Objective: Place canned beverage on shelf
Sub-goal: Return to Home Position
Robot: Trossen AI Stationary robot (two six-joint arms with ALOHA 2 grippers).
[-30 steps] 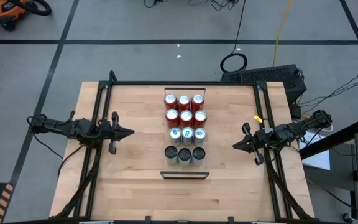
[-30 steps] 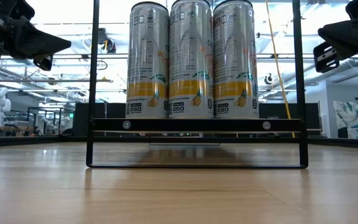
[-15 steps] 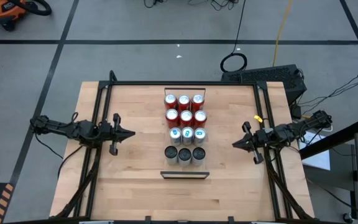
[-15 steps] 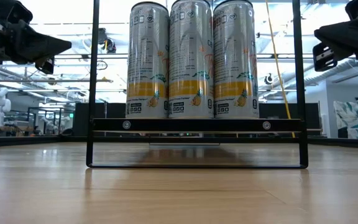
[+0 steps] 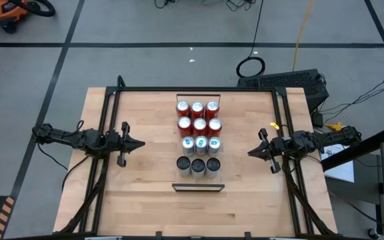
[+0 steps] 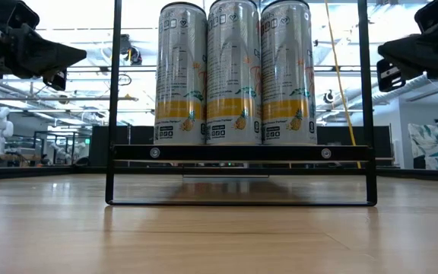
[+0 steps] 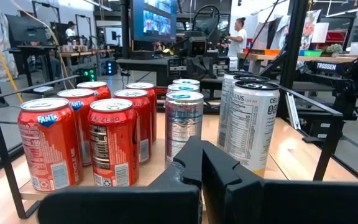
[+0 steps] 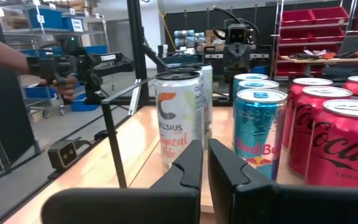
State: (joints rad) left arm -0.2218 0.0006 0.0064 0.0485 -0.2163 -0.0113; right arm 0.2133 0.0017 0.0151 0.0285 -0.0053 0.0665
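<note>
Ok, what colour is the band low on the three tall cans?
Yellow, on white tall cans; clearest in the low view.

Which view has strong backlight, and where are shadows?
Low view: the bright room behind backlights the three white yellow cans; the left gripper and right gripper show as dark silhouettes; a soft shadow lies under the shelf. High view: even light, no glare on the table.
</note>
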